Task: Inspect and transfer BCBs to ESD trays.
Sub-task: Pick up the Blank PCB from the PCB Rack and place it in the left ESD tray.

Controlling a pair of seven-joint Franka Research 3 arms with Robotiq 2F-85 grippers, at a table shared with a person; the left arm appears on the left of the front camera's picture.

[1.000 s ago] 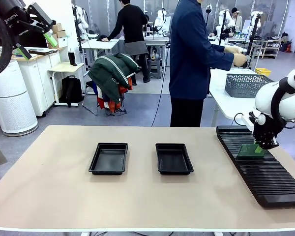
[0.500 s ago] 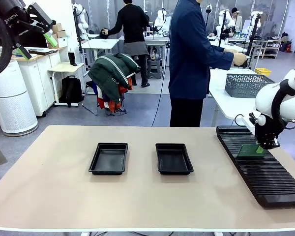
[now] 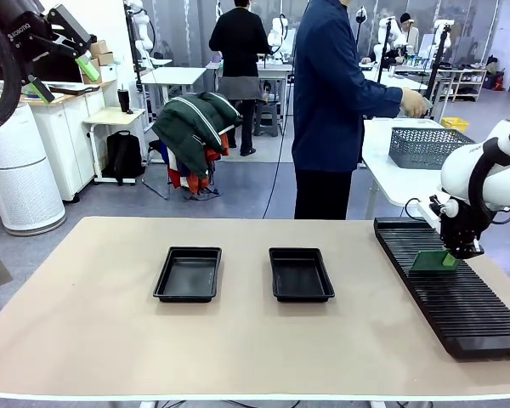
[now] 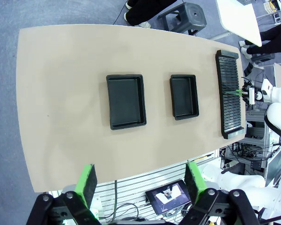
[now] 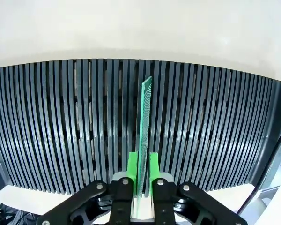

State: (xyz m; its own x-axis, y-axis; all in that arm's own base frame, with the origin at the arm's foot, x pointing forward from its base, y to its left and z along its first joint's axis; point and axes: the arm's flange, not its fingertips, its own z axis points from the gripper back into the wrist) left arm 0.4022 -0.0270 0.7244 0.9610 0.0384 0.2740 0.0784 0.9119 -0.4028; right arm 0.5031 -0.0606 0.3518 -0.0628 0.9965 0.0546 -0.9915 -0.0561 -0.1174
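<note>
One green BCB [image 3: 433, 260] stands on edge in the long black slotted rack [image 3: 459, 306] at the table's right. My right gripper [image 3: 456, 252] is shut on its top edge; in the right wrist view the board [image 5: 144, 126] runs edge-on between the green pads [image 5: 132, 169], with the right gripper [image 5: 141, 171] just above the slots. Two black ESD trays lie mid-table, the left tray [image 3: 188, 274] and the right tray [image 3: 301, 274], both with nothing in them. My left gripper [image 3: 64, 66] is raised high at the upper left, open, and its own view has the left gripper [image 4: 141, 187] over the whole table.
A person in a dark blue coat [image 3: 336, 93] stands at the far side, turned toward another table with a grey mesh basket [image 3: 425, 146]. Bare tabletop [image 3: 93, 331] surrounds the trays.
The right gripper and the board have shifted very slightly on the rack. The person's hand over the far table moved a little. The left arm holds still.
</note>
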